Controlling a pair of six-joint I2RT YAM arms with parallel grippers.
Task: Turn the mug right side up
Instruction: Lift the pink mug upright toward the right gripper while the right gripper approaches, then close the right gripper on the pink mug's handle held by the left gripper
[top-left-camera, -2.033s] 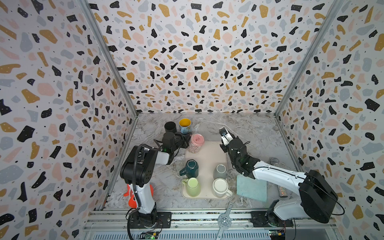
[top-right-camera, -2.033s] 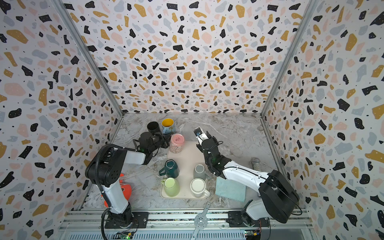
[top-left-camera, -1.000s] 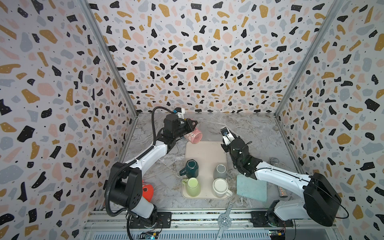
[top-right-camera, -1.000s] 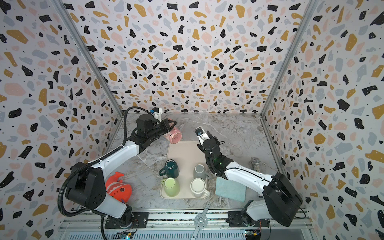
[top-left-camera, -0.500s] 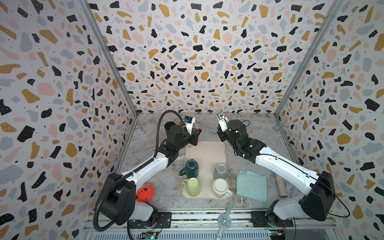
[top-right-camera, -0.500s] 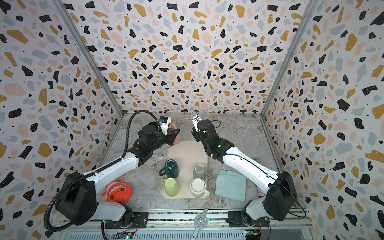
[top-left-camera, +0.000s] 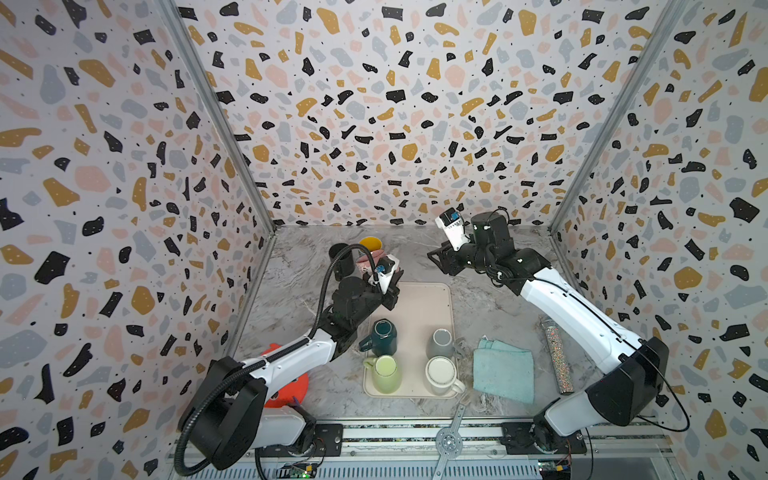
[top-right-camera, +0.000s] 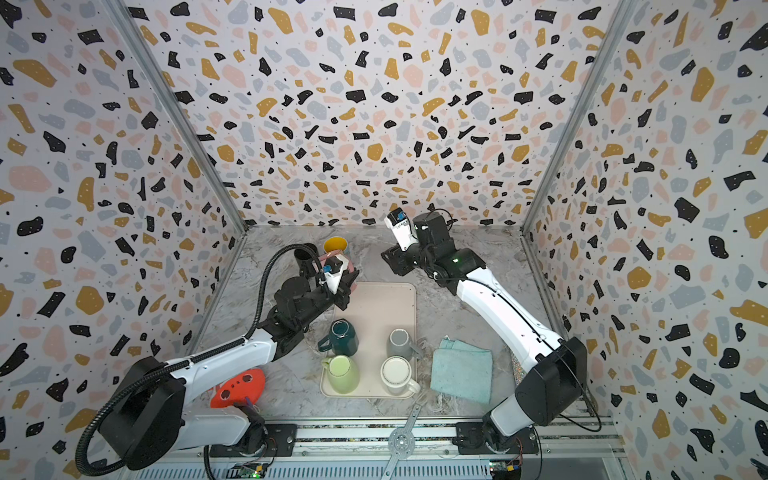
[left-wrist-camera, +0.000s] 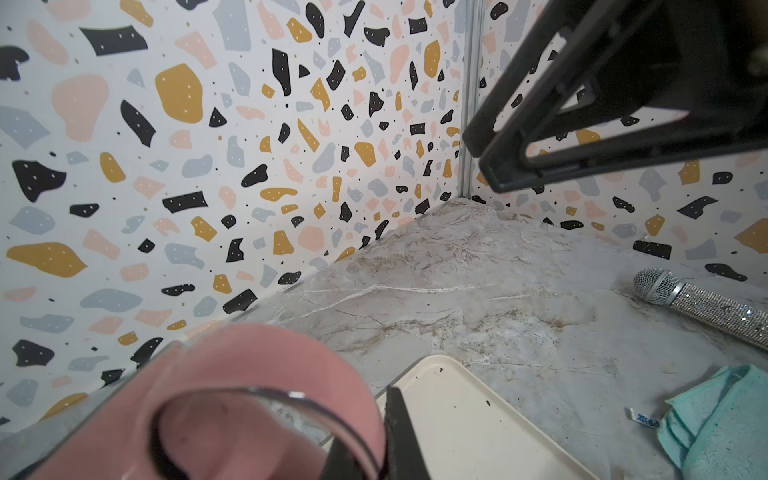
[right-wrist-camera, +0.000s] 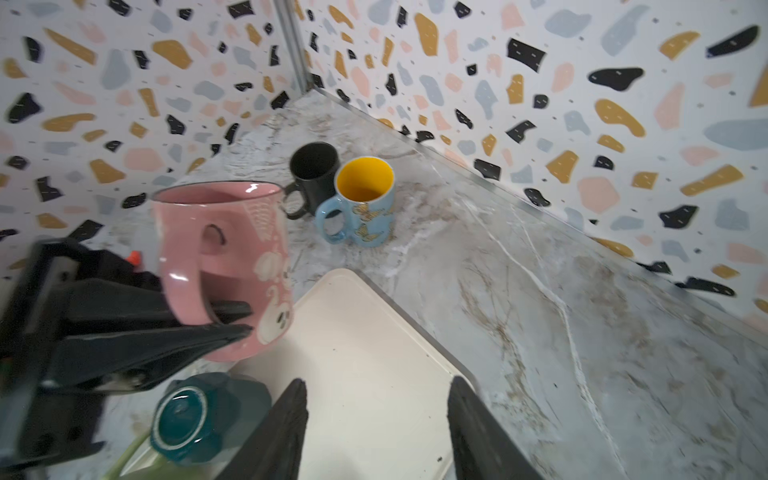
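The pink mug (right-wrist-camera: 224, 257) stands mouth up in the air, over the back left corner of the cream tray (right-wrist-camera: 365, 332). My left gripper (right-wrist-camera: 232, 320) is shut on its handle. In the left wrist view the pink mug (left-wrist-camera: 249, 374) fills the near corner, with the left gripper (left-wrist-camera: 386, 436) pinching its handle loop. In both top views the wrist camera half hides the pink mug (top-left-camera: 365, 259) (top-right-camera: 352, 266). My right gripper (right-wrist-camera: 376, 384) is open and empty, raised beyond the tray's far edge, apart from the mug; the right gripper (top-left-camera: 436, 259) points left.
A black mug (right-wrist-camera: 313, 166) and a blue mug with yellow inside (right-wrist-camera: 365, 199) stand behind the pink one. On the tray (top-left-camera: 428, 299) are teal (top-left-camera: 384, 332), grey (top-left-camera: 441, 343), green (top-left-camera: 385, 374) and white (top-left-camera: 441, 374) mugs. A teal cloth (top-left-camera: 505, 370) and glitter microphone (top-left-camera: 557, 357) lie right.
The left arm has lifted the pink mug off the table and turned it from mouth down to mouth up. The right arm rose toward the back wall and its jaws opened wider.
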